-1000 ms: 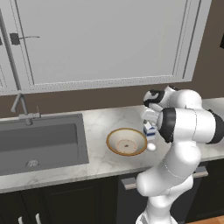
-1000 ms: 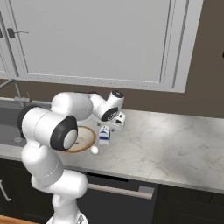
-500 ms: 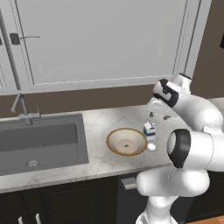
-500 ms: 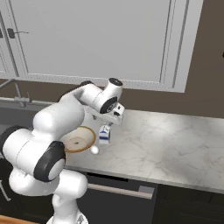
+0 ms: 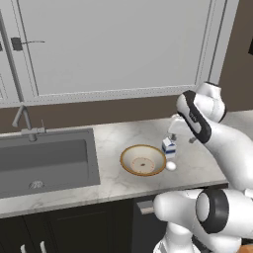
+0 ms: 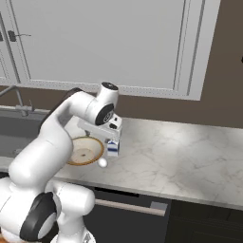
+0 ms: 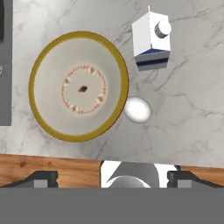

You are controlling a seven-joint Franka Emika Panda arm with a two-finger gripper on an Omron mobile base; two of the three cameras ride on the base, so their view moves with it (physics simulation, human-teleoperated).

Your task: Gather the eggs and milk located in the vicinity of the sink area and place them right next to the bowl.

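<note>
The cream bowl (image 5: 143,160) with its orange-brown rim sits on the marble counter right of the sink (image 5: 44,158). Just right of the bowl stands the white milk carton (image 5: 169,147) with a blue band. A white egg (image 5: 171,166) lies in front of the carton, touching or nearly touching the bowl's rim. My gripper (image 5: 173,132) hangs open a little above the carton, with nothing between its fingers. From the hand view, looking straight down, I see the bowl (image 7: 78,92), the carton (image 7: 152,41) and the egg (image 7: 137,109). The right base view shows my gripper (image 6: 113,136) over the carton (image 6: 112,148), egg (image 6: 102,163) and bowl (image 6: 85,150).
The steel faucet (image 5: 22,116) rises behind the dark basin at the left. Grey wall cabinets (image 5: 113,44) hang above the counter. Bare marble counter (image 6: 180,152) stretches to the right of the carton. The counter's front edge runs close below the egg.
My arm has changed its pose, the elbow swinging down. The hand stays above the carton. Bowl, carton and egg have not moved.
</note>
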